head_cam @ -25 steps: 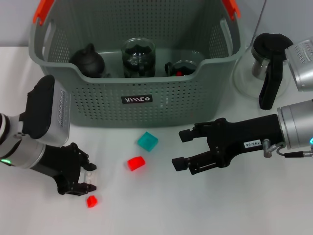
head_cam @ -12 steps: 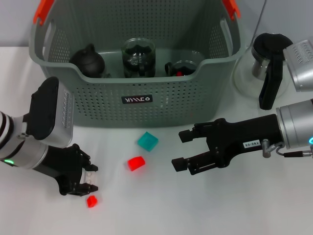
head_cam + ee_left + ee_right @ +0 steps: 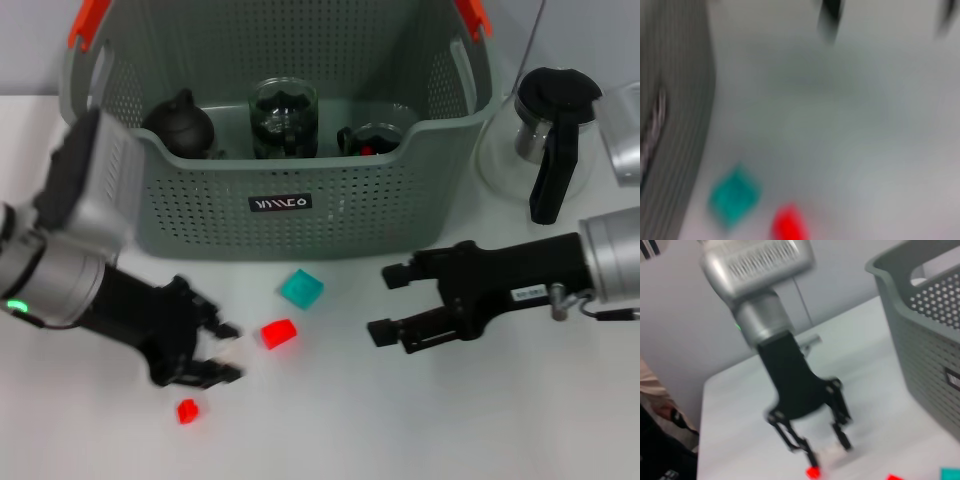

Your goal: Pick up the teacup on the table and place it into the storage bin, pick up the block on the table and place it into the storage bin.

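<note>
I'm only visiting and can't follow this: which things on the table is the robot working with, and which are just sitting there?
In the job:
grey-green perforated storage bin
teal block
larger red block
small red block
left gripper, jaws closed on a small thing
right gripper, jaws open

Just sitting there:
glass teapot with black lid and handle

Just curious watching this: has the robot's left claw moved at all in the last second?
Yes. The left gripper has swung toward the robot's right, away from the small red block it was beside, toward the larger red block.
</note>
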Tool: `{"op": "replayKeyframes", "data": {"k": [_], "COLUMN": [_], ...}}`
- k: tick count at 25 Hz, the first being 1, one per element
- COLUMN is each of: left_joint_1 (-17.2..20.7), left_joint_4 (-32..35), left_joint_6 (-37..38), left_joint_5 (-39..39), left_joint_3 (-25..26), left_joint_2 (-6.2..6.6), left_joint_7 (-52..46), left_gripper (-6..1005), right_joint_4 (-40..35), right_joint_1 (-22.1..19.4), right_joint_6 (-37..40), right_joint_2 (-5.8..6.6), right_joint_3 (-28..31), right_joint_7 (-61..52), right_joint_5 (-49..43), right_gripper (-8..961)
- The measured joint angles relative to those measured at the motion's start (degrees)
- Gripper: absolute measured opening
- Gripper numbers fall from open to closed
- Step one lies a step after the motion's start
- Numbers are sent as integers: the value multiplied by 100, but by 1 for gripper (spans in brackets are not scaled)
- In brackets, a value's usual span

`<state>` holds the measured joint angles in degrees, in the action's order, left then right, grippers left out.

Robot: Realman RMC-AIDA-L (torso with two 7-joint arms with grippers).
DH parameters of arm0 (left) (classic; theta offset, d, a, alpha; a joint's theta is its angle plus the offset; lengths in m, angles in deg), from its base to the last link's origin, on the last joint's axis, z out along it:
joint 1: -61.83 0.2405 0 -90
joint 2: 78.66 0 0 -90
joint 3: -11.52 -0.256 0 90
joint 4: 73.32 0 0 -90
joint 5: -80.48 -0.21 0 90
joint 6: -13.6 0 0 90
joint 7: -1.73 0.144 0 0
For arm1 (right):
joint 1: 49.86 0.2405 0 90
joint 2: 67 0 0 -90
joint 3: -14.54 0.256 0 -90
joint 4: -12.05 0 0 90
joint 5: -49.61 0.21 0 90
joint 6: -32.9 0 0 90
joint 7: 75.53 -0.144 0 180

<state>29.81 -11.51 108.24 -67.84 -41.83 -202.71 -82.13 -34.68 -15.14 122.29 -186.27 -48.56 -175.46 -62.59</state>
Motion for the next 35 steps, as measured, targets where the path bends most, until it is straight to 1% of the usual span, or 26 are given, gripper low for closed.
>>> {"op": "replayKeyframes", "data": {"k": [1,2,3,4,5,6,7,8,9,10,12,13,14,15,17,19,21,23,26,29,31,33,35], "left_joint_1": [-69,-216,-327,-416,-416,-522,-615,-679,-761,-853,-1051,-1207,-1422,-1422,-1543,-1601,-1605,-1608,-1566,-1438,-1270,-1032,-753], "left_joint_4": [52,78,75,72,72,90,132,159,184,208,230,237,232,232,174,72,22,17,190,592,1031,1567,2071], "left_joint_6": [224,753,1086,1335,1335,1488,1463,1415,1291,1123,633,244,-632,-632,-1438,-2424,-2986,-3132,-3088,-2792,-2228,-1322,-211], "left_joint_5": [177,622,996,1335,1335,1792,2217,2441,2739,2972,3158,3167,3008,3008,2753,2331,2037,1877,1788,1849,2061,2415,2791], "left_joint_3": [211,629,917,1154,1154,1390,1488,1524,1544,1542,1506,1469,1275,1275,892,340,-13,-156,-162,-115,3,116,112], "left_joint_2": [1,5,17,27,27,47,66,83,105,126,150,152,176,176,229,286,296,286,256,293,308,305,298], "left_joint_7": [-4,-28,-84,-175,-175,-413,-689,-830,-1017,-1172,-1425,-1615,-2042,-2042,-2484,-3064,-3412,-3538,-3758,-4051,-4095,-3872,-3350], "left_gripper": [423,427,430,434,437,441,444,448,451,454,461,465,468,472,479,485,492,499,510,520,728,798,869], "right_joint_4": [13,87,87,148,215,273,312,312,346,348,352,354,355,357,361,364,366,366,366,368,367,367,368], "right_joint_1": [-28,-80,-80,-114,-144,-179,-218,-218,-301,-320,-362,-379,-387,-392,-396,-396,-397,-395,-391,-393,-398,-399,-395], "right_joint_6": [-1,3,3,19,36,50,62,62,84,87,97,114,125,130,147,152,169,186,211,219,225,216,210], "right_joint_2": [25,87,87,122,158,191,217,217,252,254,260,261,261,262,263,264,263,263,261,265,266,266,264], "right_joint_3": [45,152,152,202,234,259,262,262,266,267,269,270,270,269,250,230,223,221,220,247,266,269,269], "right_joint_7": [-1,-1,-1,1,3,4,5,5,5,6,11,26,39,55,76,82,96,125,160,231,273,287,288], "right_joint_5": [-54,-136,-136,-168,-187,-207,-216,-216,-222,-222,-223,-223,-223,-224,-223,-227,-230,-234,-237,-240,-242,-243,-242], "right_gripper": [926,926,926,926,926,926,926,926,926,926,926,926,926,926,926,926,926,926,925,925,925,925,925]}}
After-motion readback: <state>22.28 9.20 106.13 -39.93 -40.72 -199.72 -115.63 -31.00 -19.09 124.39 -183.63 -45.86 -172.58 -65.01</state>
